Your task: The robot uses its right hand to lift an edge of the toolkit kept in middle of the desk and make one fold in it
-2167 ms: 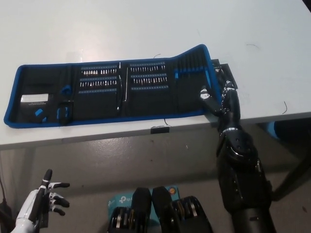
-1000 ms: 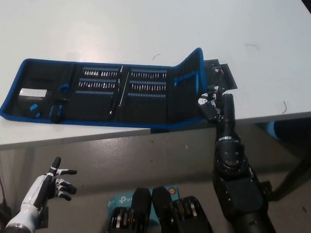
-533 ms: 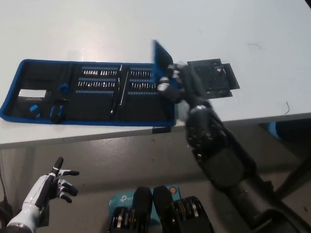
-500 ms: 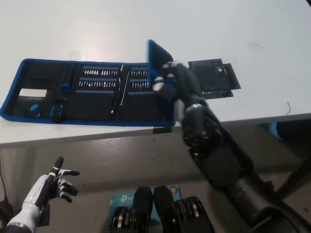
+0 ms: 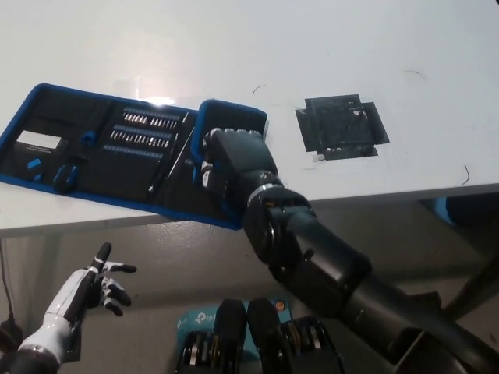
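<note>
Black fabric with blue piping: toolkit (image 5: pixel 117 148), opened flat across the left half of the white counter (image 5: pixel 234 47), near edge overhanging the counter's front slightly. Rows of small bits in elastic loops at the middle; a pale card and blue-handled pieces toward the far left end. Rightmost panel (image 5: pixel 232 115) turned over onto its neighbour, blue-edged outer face uppermost. Black right hand (image 5: pixel 234 160) on that folded panel, held side-on above the counter, fingers curled over its blue edge; whether clamped on the fabric or merely resting on it cannot be told from this angle. White left hand (image 5: pixel 93 284) hanging idle below the counter at lower left, fingers spread, holding nothing. Dark taped patch (image 5: pixel 339 125) bare on the counter to the right.

Handling, as judged: soft hinge lines between stiffened panels, so bending likely only at the seams, not mid-panel. Weight moderate and uneven, loaded by the metal bits; a free panel prone to spring back unless pressed flat. Fabric surface fairly grippy, but whole kit liable to slide on the smooth counter under sideways pull. Best hold: the piped outer edge of an end panel, clear of the bit rows, lifted up and over rather than dragged.
</note>
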Controlling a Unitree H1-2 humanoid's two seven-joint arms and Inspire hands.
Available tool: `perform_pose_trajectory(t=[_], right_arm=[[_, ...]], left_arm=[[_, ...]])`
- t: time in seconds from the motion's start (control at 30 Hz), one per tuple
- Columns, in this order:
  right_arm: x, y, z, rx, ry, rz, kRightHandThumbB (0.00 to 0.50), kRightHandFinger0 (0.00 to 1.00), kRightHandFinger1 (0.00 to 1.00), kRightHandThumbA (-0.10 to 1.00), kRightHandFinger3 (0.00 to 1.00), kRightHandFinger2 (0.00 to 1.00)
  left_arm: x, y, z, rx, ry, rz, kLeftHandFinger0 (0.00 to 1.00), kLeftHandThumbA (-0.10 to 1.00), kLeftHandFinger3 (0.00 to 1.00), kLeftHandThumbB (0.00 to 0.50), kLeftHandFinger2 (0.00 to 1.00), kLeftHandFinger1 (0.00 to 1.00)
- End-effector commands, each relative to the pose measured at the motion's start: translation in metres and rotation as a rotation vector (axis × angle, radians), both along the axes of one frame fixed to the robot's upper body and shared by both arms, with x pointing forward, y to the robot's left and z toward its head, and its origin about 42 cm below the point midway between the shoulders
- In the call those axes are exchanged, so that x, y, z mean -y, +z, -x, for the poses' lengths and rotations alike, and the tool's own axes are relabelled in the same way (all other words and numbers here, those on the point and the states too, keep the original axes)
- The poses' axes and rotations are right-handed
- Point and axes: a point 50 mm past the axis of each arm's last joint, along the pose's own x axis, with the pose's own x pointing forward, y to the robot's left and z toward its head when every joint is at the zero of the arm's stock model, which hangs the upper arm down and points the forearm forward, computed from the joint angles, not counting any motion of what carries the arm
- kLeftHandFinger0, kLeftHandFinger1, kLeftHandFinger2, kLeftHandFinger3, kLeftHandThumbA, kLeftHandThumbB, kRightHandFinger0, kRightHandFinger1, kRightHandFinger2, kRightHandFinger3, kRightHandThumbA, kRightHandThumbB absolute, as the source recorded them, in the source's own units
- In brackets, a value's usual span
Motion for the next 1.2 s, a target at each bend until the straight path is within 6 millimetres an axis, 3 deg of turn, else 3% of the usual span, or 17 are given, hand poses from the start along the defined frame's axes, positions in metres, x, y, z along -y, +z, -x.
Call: perform_pose_trajectory(t=[0.0,0.07,0.13,0.17,0.2,0.23,0.27,0.4,0.53,0.67,0.77,0.8,0.83,0.87,0.9,1.03,1.17], right_arm=[[0.009,-0.026,0.003,-0.033,0.03,0.13,0.228,0.0,0.06,-0.1,0.45,0.13],[0.013,-0.037,0.006,-0.044,0.03,0.151,0.21,0.0,0.07,-0.1,0.5,0.15],[0.018,-0.043,0.01,-0.062,0.035,0.162,0.238,0.0,0.07,-0.09,0.61,0.16],[0.02,-0.047,0.012,-0.081,0.037,0.175,0.258,0.0,0.05,0.02,0.89,0.16],[0.022,-0.052,0.012,-0.143,0.033,0.225,0.219,0.52,0.68,0.36,1.0,0.78],[0.022,-0.054,0.012,-0.167,0.027,0.23,0.242,0.89,1.0,0.42,1.0,1.0],[0.023,-0.056,0.013,-0.185,0.024,0.234,0.24,1.0,1.0,0.46,1.0,1.0],[0.023,-0.063,0.018,-0.177,0.029,0.223,0.221,1.0,1.0,0.47,1.0,1.0],[0.025,-0.059,0.022,-0.223,0.007,0.104,0.256,1.0,1.0,0.33,1.0,1.0],[0.025,-0.057,0.022,-0.238,-0.02,0.054,0.297,1.0,1.0,0.32,1.0,1.0],[0.025,-0.051,0.02,-0.282,-0.048,-0.021,0.321,1.0,1.0,0.43,1.0,1.0],[0.024,-0.047,0.019,-0.294,-0.044,-0.032,0.389,1.0,1.0,0.57,1.0,1.0],[0.024,-0.048,0.02,-0.296,-0.042,-0.03,0.39,1.0,1.0,0.58,1.0,1.0],[0.023,-0.038,0.017,-0.337,-0.033,-0.064,0.485,1.0,1.0,0.7,1.0,1.0],[0.024,-0.03,0.016,-0.353,-0.02,-0.088,0.5,1.0,1.0,0.77,1.0,1.0],[0.026,-0.005,0.012,-0.367,0.02,-0.133,0.5,1.0,1.0,1.0,1.0,1.0],[0.029,0.025,0.011,-0.318,0.048,-0.193,0.5,1.0,1.0,0.99,1.0,1.0]], left_arm=[[-0.007,0.014,-0.008,0.028,-0.022,-0.03,0.39,1.0,0.61,0.456,0.35,0.41],[-0.008,0.013,-0.007,0.028,-0.019,-0.032,0.39,1.0,0.62,0.471,0.37,0.41],[-0.008,0.014,-0.007,0.033,-0.02,-0.03,0.37,1.0,0.62,0.487,0.37,0.4],[-0.008,0.014,-0.007,0.024,-0.016,-0.023,0.38,1.0,0.62,0.497,0.37,0.4],[-0.007,0.014,-0.007,0.027,-0.02,-0.029,0.38,1.0,0.62,0.47,0.38,0.4],[-0.007,0.014,-0.006,0.029,-0.023,-0.033,0.38,1.0,0.62,0.465,0.4,0.4],[-0.006,0.014,-0.006,0.027,-0.022,-0.034,0.39,1.0,0.62,0.458,0.4,0.41],[-0.007,0.01,-0.003,0.029,-0.022,-0.027,0.37,1.0,0.62,0.475,0.41,0.4],[-0.007,0.008,-0.002,0.023,-0.015,-0.025,0.36,1.0,0.61,0.488,0.4,0.39],[-0.007,0.007,0.0,0.019,-0.012,-0.027,0.37,1.0,0.61,0.486,0.39,0.39],[-0.006,0.005,0.002,0.018,-0.008,-0.022,0.37,1.0,0.61,0.497,0.4,0.39],[-0.005,0.004,0.004,0.015,-0.002,-0.018,0.37,1.0,0.6,0.5,0.4,0.39],[-0.006,0.003,0.005,0.014,0.0,-0.017,0.36,1.0,0.6,0.5,0.4,0.39],[-0.006,0.002,0.006,0.011,0.004,-0.016,0.36,1.0,0.59,0.5,0.39,0.38],[-0.006,0.003,0.007,0.008,0.006,-0.01,0.37,1.0,0.59,0.5,0.39,0.39],[-0.009,0.0,0.008,0.007,0.004,-0.014,0.37,1.0,0.62,0.488,0.39,0.39],[-0.011,-0.003,0.009,0.007,0.006,-0.023,0.34,1.0,0.59,0.5,0.38,0.36]])
